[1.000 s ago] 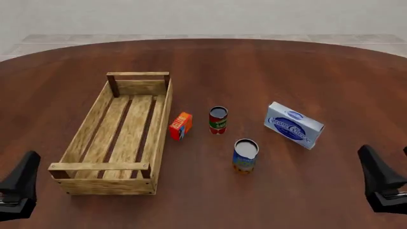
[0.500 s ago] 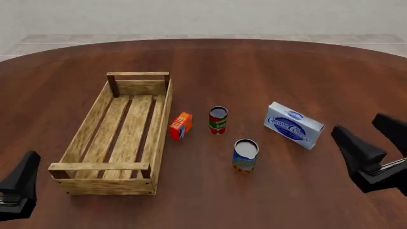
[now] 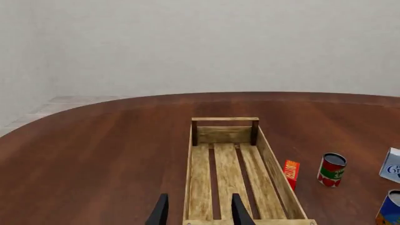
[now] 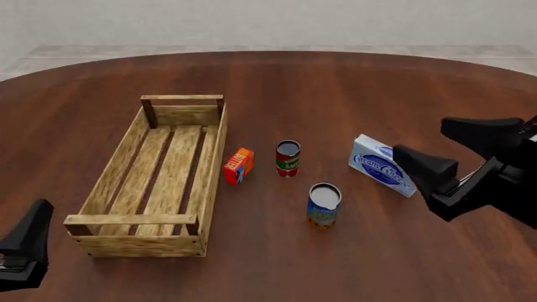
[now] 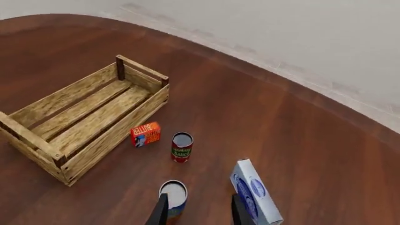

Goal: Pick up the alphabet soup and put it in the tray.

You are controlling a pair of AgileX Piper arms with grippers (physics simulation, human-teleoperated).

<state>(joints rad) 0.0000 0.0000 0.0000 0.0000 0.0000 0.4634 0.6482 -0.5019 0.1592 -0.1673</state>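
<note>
The alphabet soup (image 4: 323,204), a blue-labelled can with a silver top, stands upright on the table in front of the red-and-green can. It also shows in the right wrist view (image 5: 173,198) and at the edge of the left wrist view (image 3: 388,209). The tray (image 4: 110,171), a light-wood slatted crate, lies to the left with nothing in it (image 5: 145,70) (image 3: 225,119). My right gripper (image 4: 419,138) hovers open to the right of the soup, above the white-blue box, and holds nothing (image 5: 196,211). Near the tray's near end my left gripper (image 4: 34,233) stays low and open (image 3: 198,213).
A red-and-green can (image 4: 288,158) stands behind the soup. An orange butter box (image 4: 238,166) sits close to the tray's right wall. A white-blue cream cheese box (image 4: 388,165) lies under my right gripper's fingers. The round brown table (image 4: 336,88) reaches far back.
My right arm has swung in from the lower right edge, up and leftward, to hover by the cream cheese box. The left arm and all objects have stayed put.
</note>
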